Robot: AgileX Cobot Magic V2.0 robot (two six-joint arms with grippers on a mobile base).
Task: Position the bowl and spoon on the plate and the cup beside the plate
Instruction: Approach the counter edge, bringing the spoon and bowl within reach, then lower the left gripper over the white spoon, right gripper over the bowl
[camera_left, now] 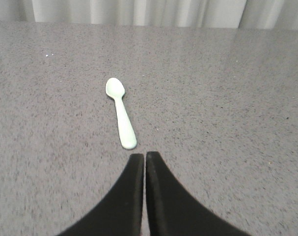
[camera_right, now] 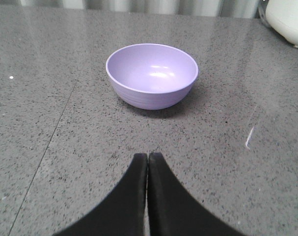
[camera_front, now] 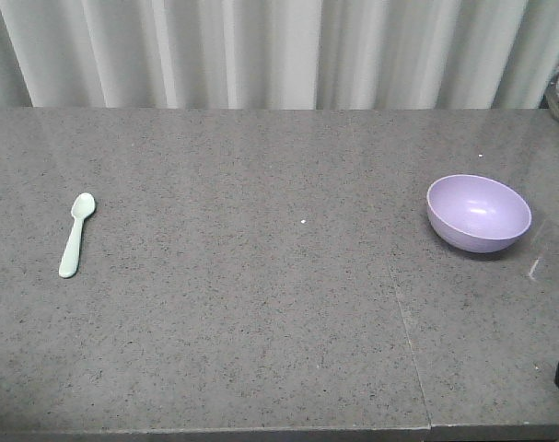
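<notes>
Left gripper: fingers pressed together, tips meeting, holding nothing. The spoon lies flat on the table just beyond the fingertips, slightly to their left, handle end nearest them, scoop pointing away; no contact. Right gripper: fingers likewise closed tip to tip, empty. The bowl stands upright straight ahead of these fingertips, apart from them, open side up, on the same table.
</notes>
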